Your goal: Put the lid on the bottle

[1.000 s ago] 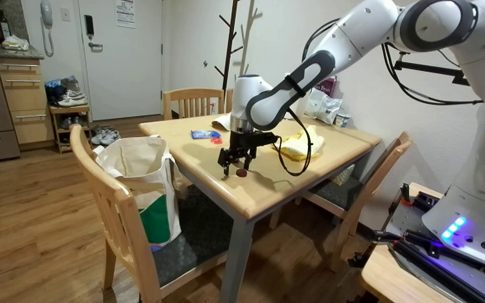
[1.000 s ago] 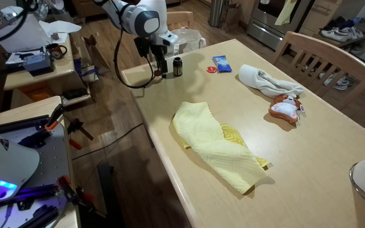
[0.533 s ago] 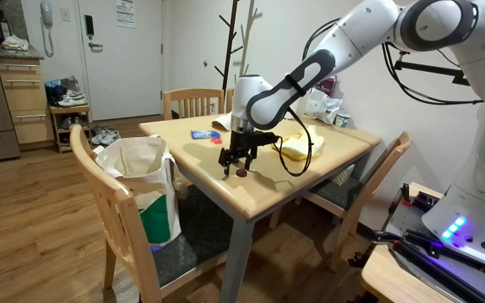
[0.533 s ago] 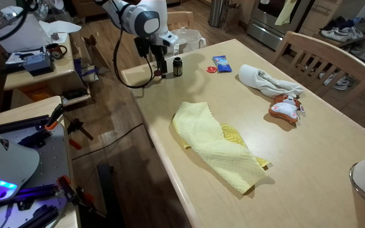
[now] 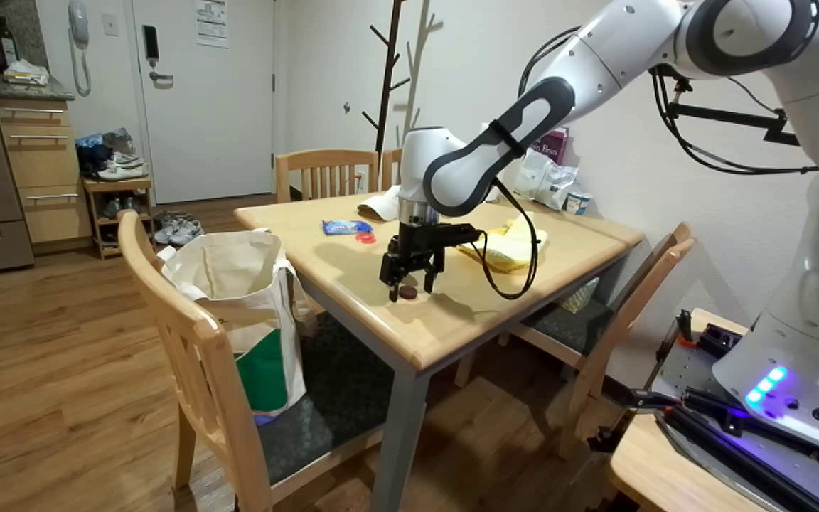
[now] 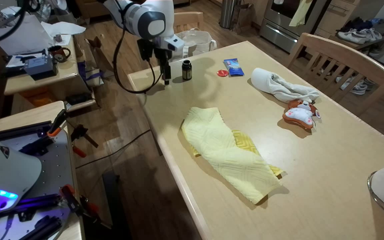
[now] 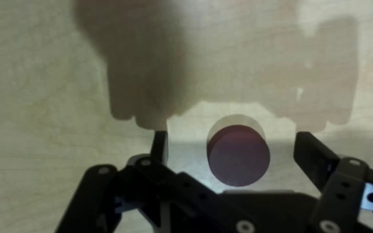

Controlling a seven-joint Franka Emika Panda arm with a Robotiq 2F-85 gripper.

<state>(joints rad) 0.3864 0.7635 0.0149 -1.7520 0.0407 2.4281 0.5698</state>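
Observation:
The lid (image 5: 407, 292), a small round dark reddish-brown cap, lies flat on the table near its corner. In the wrist view the lid (image 7: 239, 158) sits between my two fingertips, with a gap on each side. My gripper (image 7: 233, 145) is open and touches nothing that I can see. In an exterior view my gripper (image 6: 166, 81) points down just beside the bottle and hides the lid. The bottle (image 6: 186, 70) is small, dark brown and upright, a short way from the gripper. In an exterior view the bottle is hidden behind the gripper.
A red disc (image 6: 222, 73) and a blue packet (image 6: 234, 67) lie beyond the bottle. A yellow cloth (image 6: 228, 153), a white cloth (image 6: 283, 86) and a plush toy (image 6: 300, 114) lie on the table. A tote bag (image 5: 239, 284) stands on a chair beside the table edge.
My gripper has moved a little away from the bottle, so its fingers now stand on both sides of the lid. The lid and bottle have not moved.

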